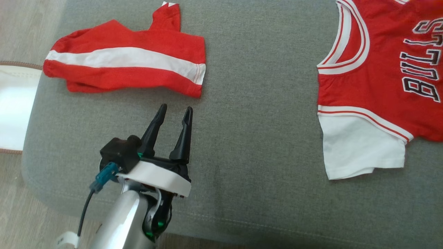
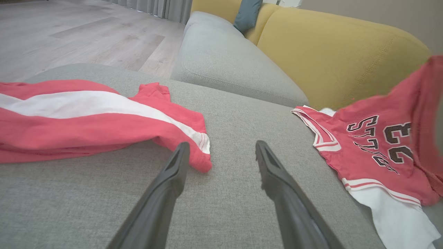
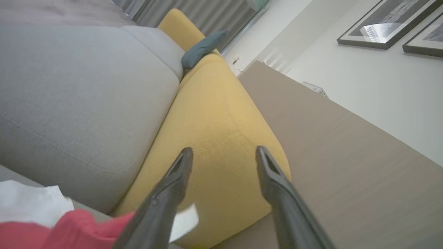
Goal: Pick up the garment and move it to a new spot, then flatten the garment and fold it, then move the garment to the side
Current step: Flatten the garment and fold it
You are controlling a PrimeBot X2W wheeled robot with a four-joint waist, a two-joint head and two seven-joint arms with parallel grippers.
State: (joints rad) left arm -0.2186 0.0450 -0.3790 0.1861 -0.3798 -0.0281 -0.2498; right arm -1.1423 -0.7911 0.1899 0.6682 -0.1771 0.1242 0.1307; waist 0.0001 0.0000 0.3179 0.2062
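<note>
One grey upholstered seat (image 1: 259, 121) carries two garments: one folded white-striped red garment (image 1: 124, 65), one lettered red fabric jersey (image 1: 380, 86). Beyond the seat: one teal cushion (image 2: 247, 14).

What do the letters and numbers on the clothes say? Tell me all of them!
"BULLS": dark letters with white outlines across the chest of the red jersey, running sideways in the head view, with the last letter cut by the picture's edge.
"23": on the same jersey, next to the word, seen in the left wrist view.
The red garment with the white stripe has no writing that shows.
</note>
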